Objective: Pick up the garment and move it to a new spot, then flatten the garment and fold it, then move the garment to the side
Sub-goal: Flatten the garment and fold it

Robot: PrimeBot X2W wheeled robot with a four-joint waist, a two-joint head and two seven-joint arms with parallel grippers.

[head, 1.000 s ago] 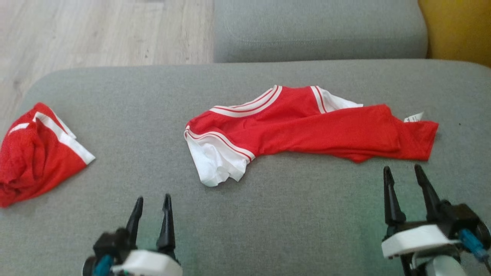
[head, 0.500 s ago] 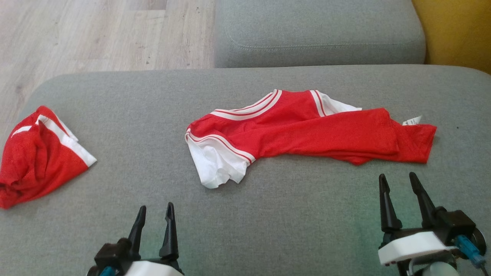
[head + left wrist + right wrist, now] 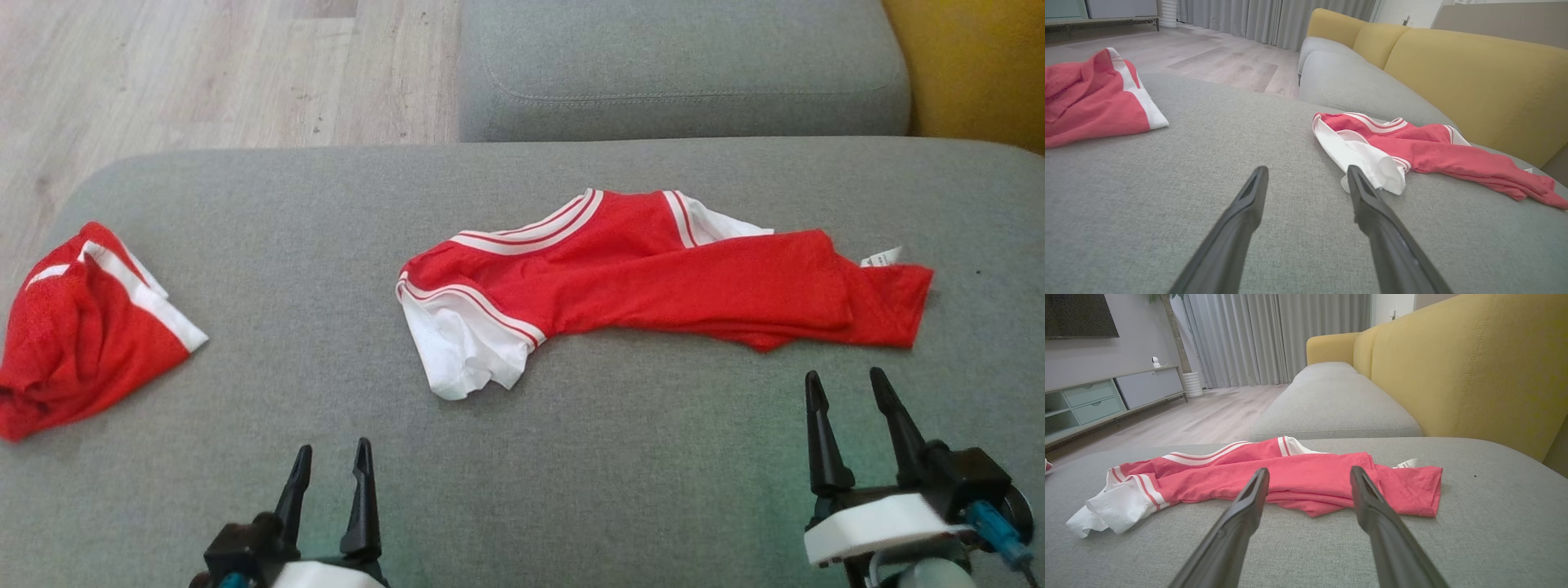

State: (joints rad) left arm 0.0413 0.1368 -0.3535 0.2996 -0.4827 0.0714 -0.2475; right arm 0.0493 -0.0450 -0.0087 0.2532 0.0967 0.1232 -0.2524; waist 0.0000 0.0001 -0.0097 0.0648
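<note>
The garment (image 3: 653, 273) lies crumpled on the grey cushion (image 3: 245, 204), its long axis running left to right before us. Our right gripper (image 3: 843, 372), parted and empty, is near its red end; our left gripper (image 3: 333, 445), also parted, is farther.

A red garment (image 3: 653, 282) with white striped trim lies crumpled on the grey cushion (image 3: 269, 212), ahead of both grippers and touching neither. Its white sleeve (image 3: 457, 359) lies ahead of the left gripper (image 3: 333, 445), to its right. The right gripper (image 3: 843, 372) sits just short of the garment's near edge. Both have fingers spread, nothing between them. A second red garment (image 3: 82, 343) lies well to the left gripper's left, at the cushion's edge. A wooden floor (image 3: 204, 65) shows beyond.
</note>
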